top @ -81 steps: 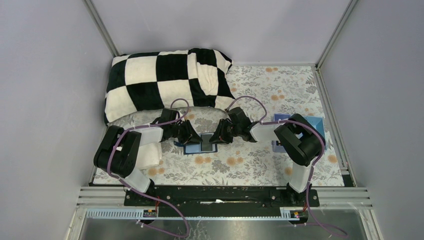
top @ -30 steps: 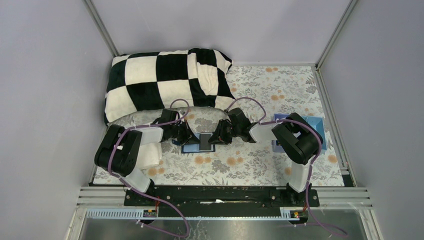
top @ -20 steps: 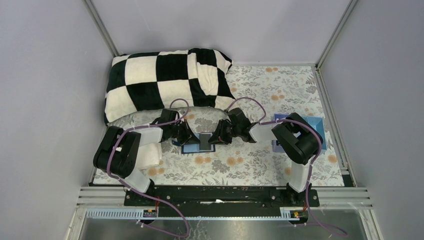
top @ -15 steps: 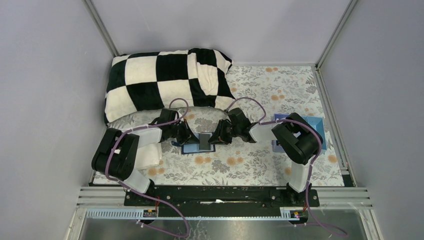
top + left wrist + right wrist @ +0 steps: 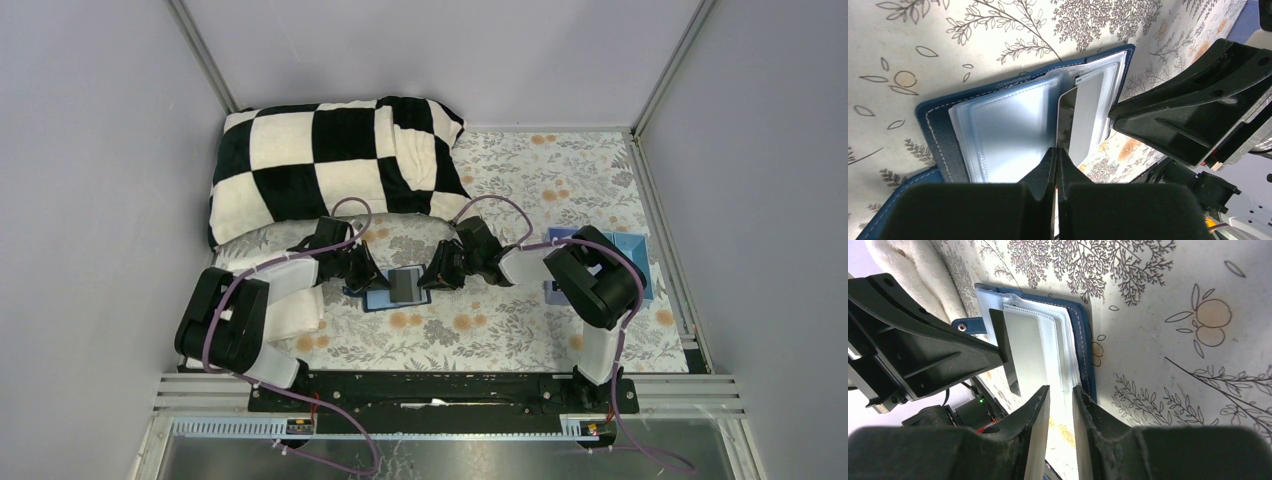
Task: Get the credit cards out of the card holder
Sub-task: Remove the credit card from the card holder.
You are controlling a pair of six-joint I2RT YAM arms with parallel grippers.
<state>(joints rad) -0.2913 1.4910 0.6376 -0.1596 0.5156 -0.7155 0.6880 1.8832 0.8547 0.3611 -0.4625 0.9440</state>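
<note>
We see the left tool (image 5: 1056, 150) pinching the card (image 5: 1084, 117) at lower centre. The card's long axis runs up-frame into the card holder (image 5: 940, 130), whose sleeves the right tool (image 5: 1061, 389) narrowly clamps.

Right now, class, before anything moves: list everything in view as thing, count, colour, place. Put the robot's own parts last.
card holder: one, dark navy outside with clear sleeves inside, lying open on the table centre between the two arms
card: one, grey, tilted up out of a sleeve of the card holder
blanket: one, black-and-white check, bunched at the back left
tablecloth: one, pale with floral print, covering the table
tray: one, light blue, at the right edge, partly hidden behind the right arm
left end effector: one, black, pinched shut on the card's edge
right end effector: one, black, closed around the card holder's right edge, by the look of it
</note>
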